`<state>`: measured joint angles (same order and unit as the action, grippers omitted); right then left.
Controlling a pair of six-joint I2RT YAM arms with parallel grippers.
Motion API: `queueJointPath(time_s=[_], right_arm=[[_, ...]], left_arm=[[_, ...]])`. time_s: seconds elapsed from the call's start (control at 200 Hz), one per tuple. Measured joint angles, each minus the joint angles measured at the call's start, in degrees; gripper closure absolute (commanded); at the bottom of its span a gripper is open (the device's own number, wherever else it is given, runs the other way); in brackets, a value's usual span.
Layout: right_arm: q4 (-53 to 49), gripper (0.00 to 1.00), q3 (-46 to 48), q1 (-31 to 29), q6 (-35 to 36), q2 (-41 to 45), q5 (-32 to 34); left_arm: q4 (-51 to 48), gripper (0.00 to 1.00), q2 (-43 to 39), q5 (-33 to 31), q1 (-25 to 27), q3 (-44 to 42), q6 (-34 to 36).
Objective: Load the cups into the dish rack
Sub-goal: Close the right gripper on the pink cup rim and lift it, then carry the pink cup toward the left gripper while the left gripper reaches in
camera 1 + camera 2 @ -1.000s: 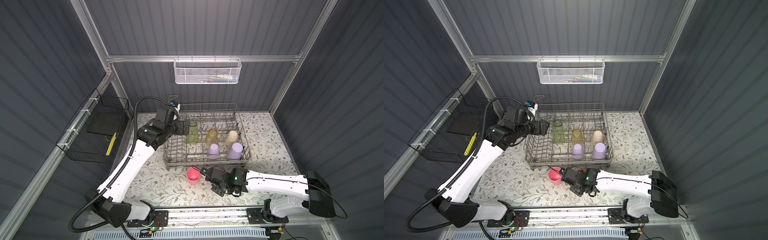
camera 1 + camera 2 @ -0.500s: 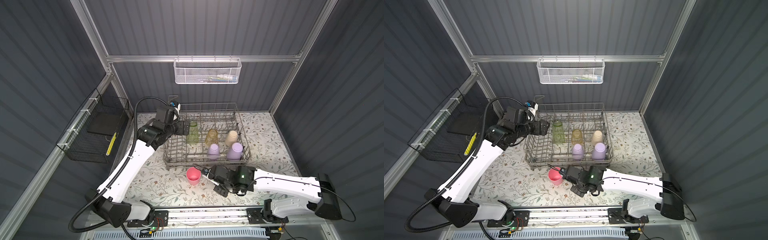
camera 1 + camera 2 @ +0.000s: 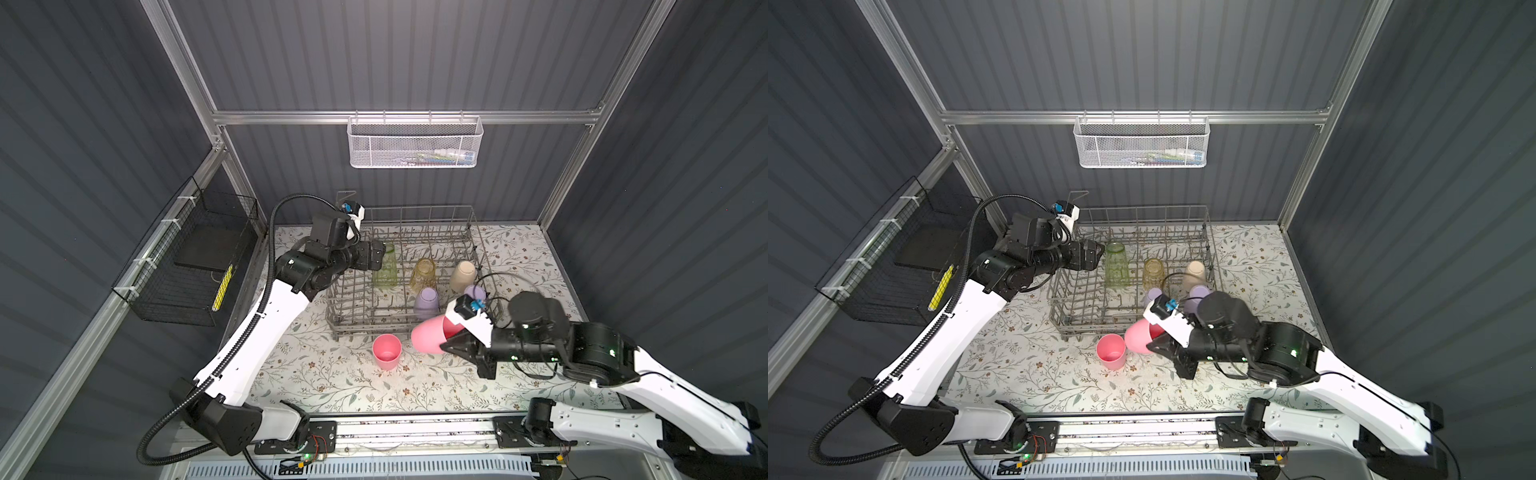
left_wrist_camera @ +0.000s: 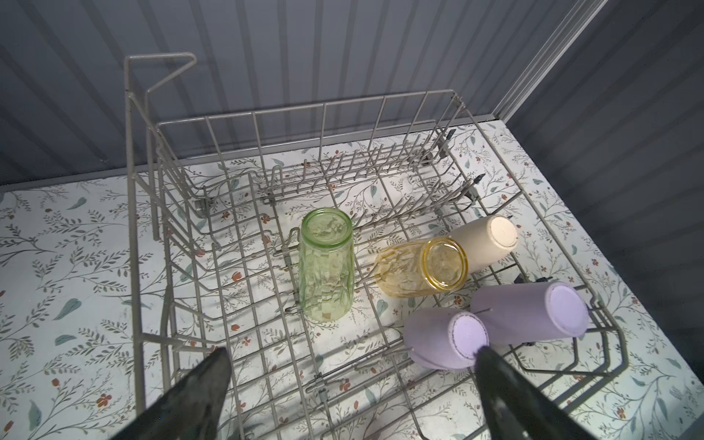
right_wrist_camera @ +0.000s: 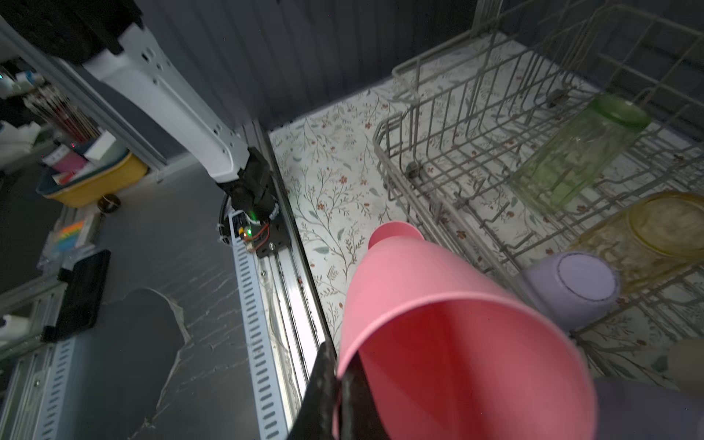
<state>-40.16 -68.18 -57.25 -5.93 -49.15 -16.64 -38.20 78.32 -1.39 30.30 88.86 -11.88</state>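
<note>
The right claw (image 3: 451, 340) pinched the rim of a pink opaque plastic tumbler (image 3: 426, 337), held tipped sideways just off the near side of the grey wire dish rack (image 3: 353, 309), likely so it could go in mouth-down. The left claw (image 4: 350, 352) hung spread wide over the rack's left.

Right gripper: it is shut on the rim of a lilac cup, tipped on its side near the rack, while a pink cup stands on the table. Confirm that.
Not quite: the held cup in the right gripper is pink, not lilac. The right wrist view shows the jaws pinching its rim. In the left wrist view, both lilac cups are inside the rack. The rest holds.
</note>
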Motion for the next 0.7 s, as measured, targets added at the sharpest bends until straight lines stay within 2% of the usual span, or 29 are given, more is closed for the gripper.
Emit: queueJointPath(time_s=[0.16, 0.375, 0.48, 0.7], right_arm=[[11.26, 1.00, 5.40, 10.64, -4.61, 3.39, -12.61], [28.30, 1.00, 10.78, 19.26, -13.79, 1.55, -26.05], [37.03, 1.00, 12.98, 23.15, -19.47, -0.02, -30.82], [55.36, 1.00, 17.33, 29.09, -32.13, -4.04, -37.64]], left_arm=[[2.34, 0.00, -0.52, 3.48, -0.15, -1.25, -0.92], [6.69, 0.00, -1.14, 12.26, -2.93, -3.54, -3.28], [10.69, 0.01, -1.66, 19.28, -5.79, -6.54, -5.79], [24.28, 0.02, -2.58, 35.58, -13.00, -16.44, -15.63]])
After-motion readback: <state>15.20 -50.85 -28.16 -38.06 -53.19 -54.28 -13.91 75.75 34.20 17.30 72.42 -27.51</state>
